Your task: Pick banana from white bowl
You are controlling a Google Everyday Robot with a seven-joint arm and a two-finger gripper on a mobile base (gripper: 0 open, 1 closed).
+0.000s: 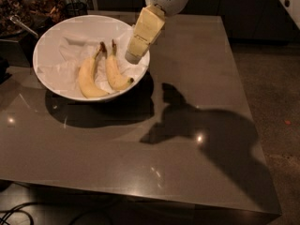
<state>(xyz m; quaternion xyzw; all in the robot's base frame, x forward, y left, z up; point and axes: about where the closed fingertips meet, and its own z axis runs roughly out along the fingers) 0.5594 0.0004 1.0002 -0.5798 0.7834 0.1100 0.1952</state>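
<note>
The white bowl point(51, 39), lined with crumpled white paper, stands at the table's back left. Two yellow bananas lie side by side in it. The banana point(115, 71) is the slimmer right one, with a brown stem pointing to the back and a dark tip toward the front right. The thicker, more curved banana point(88, 76) lies to its left. My gripper point(133, 56) hangs from the arm over the bowl's right rim, just right of and above the banana, pointing down and left.
The bowl stands on a dark glossy table point(187, 139) whose right edge drops to the floor. Dark containers point(28, 8) with cluttered contents sit behind the bowl at the back left. Cables lie on the floor at the front left.
</note>
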